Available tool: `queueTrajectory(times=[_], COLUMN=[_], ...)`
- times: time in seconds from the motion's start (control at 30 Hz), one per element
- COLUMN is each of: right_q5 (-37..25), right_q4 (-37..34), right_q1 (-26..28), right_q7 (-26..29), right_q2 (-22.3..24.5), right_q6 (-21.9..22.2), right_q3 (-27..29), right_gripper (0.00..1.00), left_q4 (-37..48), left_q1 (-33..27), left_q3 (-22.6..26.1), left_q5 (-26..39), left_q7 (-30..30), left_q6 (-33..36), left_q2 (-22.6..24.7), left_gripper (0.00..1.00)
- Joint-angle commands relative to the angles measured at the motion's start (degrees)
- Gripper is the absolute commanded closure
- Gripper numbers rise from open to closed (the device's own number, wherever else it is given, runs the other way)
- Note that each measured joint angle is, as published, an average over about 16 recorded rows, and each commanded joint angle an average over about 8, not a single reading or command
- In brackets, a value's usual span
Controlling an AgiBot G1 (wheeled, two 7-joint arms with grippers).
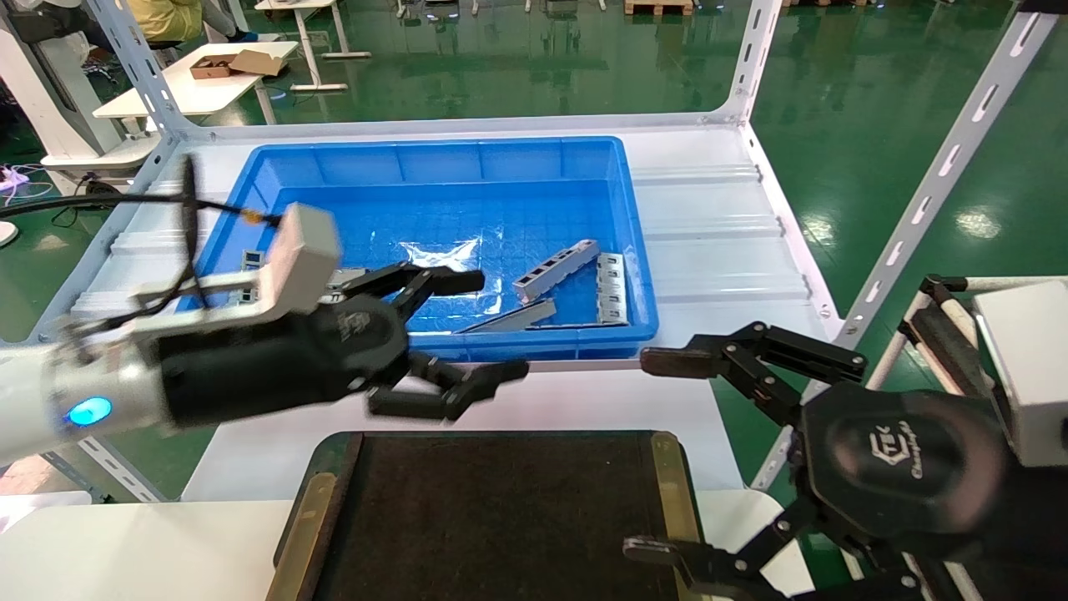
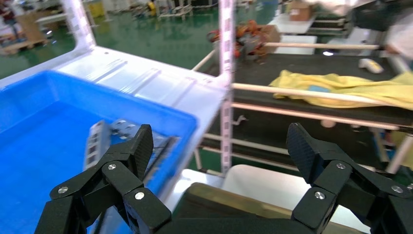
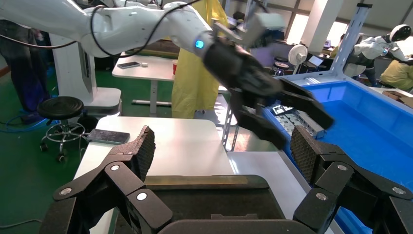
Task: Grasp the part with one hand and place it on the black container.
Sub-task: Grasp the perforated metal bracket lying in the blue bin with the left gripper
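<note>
The part, a slim light-grey channel bar with cutouts, lies tilted on the floor of the blue bin. My left gripper is open and empty, hovering over the bin's near rim, left of the part and apart from it. In the left wrist view the left gripper has its jaws wide apart. The black container with brass side strips lies in front of the bin and is bare. My right gripper is open and empty, beside the container's right edge; the right wrist view shows this gripper over the container.
A flat grey plate and a dark-grey strip lie near the part; more plates lie at the bin's left. White rack posts stand to the right. A white table lies under the container.
</note>
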Motion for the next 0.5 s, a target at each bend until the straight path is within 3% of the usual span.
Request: queueTrajectory(times=[0.03,0.5], right_q5=[0.0,0.02], right_q4=[0.0,0.0], right_q1=[0.0,0.01], right_q7=[0.0,-0.01], right_q2=[0.0,0.01], right_q6=[0.0,0.01], right_q3=[0.0,-0.02], right_gripper=[0.0,0.0], left_q4=[2.72,27.42], left_q1=[-1.61,-12.92], left_q3=[0.99,5.35], left_q5=[1.88,10.99], left_q7=[0.03,4.52], left_q6=[-1.19,-10.82], left_q2=[1.94,16.3], left_gripper=[0.0,0.0])
